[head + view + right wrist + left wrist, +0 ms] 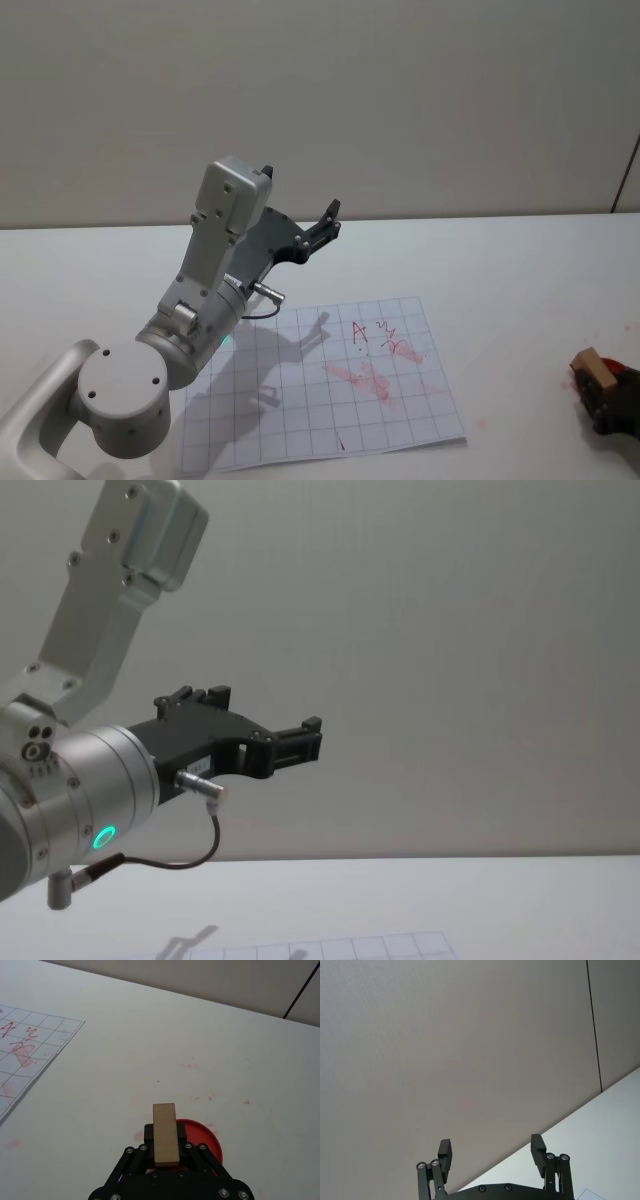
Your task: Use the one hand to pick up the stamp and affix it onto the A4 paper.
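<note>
The stamp (165, 1125), a light-brown wooden block, sits upright between the short black fingers of my right gripper (165, 1133), which is shut on it. In the head view that gripper (603, 392) and the stamp (593, 366) are at the table's near right edge, well right of the A4 paper (330, 385). The gridded white paper (30, 1055) carries red marks and smears. Just under the held stamp lies a round red ink pad (206, 1143). My left gripper (325, 225) is raised above the table behind the paper, open and empty (491, 1152).
The silver left arm (200, 300) with its green light (103, 837) rises over the paper's left part. Faint red smudges (200, 1097) dot the white table (520, 280) around the ink pad. A plain wall stands behind.
</note>
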